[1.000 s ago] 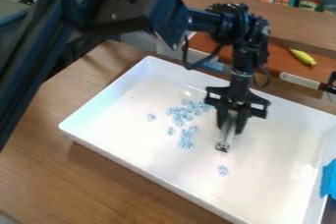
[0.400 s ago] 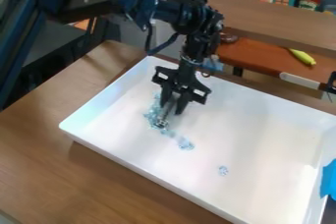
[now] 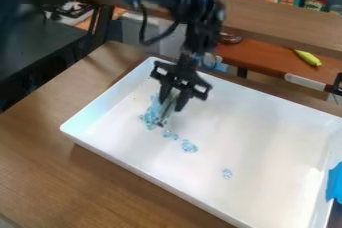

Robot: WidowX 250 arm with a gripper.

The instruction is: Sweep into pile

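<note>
Two-fingered and black, slants in from the upper left of the camera view, bends down at the wrist and points the gripper [image 3: 171, 106] into the white tray [image 3: 280, 137]. Pinches a slim, pale tool [image 3: 165, 114], with its tip among clustered bluish pieces [image 3: 151, 117]. Has smaller clumps [image 3: 190, 146] trailing toward the lower right, well apart at the end.

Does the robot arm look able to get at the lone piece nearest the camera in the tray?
Probably yes: the lone piece lies on open tray floor, with only low, loose pieces between it and the gripper.
</note>
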